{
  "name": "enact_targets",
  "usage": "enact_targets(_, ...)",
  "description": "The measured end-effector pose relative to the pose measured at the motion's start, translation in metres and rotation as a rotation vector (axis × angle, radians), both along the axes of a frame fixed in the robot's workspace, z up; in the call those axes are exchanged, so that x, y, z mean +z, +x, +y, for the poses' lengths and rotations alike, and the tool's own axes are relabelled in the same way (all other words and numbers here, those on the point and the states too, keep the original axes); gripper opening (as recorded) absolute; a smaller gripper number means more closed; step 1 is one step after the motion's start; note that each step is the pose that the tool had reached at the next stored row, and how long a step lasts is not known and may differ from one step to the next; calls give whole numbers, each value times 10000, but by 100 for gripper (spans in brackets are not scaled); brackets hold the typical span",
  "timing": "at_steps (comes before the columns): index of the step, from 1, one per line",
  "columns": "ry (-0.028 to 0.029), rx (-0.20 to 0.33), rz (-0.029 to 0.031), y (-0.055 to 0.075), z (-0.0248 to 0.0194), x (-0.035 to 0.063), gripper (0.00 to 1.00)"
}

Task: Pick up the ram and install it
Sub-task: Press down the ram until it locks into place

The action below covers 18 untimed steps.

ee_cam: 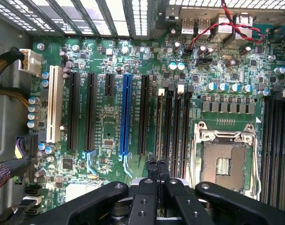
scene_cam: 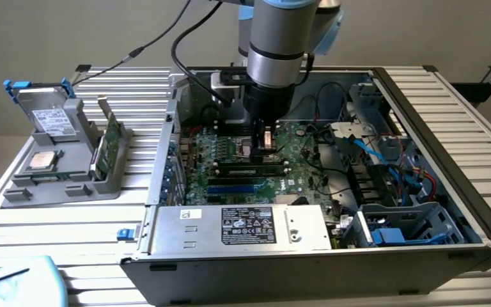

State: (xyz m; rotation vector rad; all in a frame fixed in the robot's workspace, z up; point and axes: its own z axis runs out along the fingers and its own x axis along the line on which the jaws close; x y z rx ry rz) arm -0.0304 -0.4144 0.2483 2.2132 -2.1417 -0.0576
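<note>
Wrist view: we see our black two-finger gripper (ee_cam: 157,165) with its fingers pressed together, holding nothing, just above the large green motherboard (ee_cam: 109,122) beside its long black slots (ee_cam: 173,126). In the exterior view, the thin green ram stick (scene_cam: 107,142) stands in its motherboard slot, right by the fingers, inside the open grey computer case (scene_cam: 450,249).

From the exterior view I find even, diffuse room light with no hard shadows; the slatted table (scene_cam: 58,220) reads pale and slightly washed out. The inside of the computer case (scene_cam: 450,252) is dimmer, its far corners in shade beneath the arm (scene_cam: 281,38). In the wrist view the motherboard (ee_cam: 109,122) is brightly and evenly lit and sharp, the vent slots (ee_cam: 109,16) are blown out white, and the gripper (ee_cam: 157,168) close to the lens looks soft.
</note>
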Motion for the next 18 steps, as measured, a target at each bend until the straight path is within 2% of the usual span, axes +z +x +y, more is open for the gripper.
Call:
enact_targets(6,3,-885,-24,0,1,-36,11)
enact_targets(18,1,-2987,-28,0,0,-89,11)
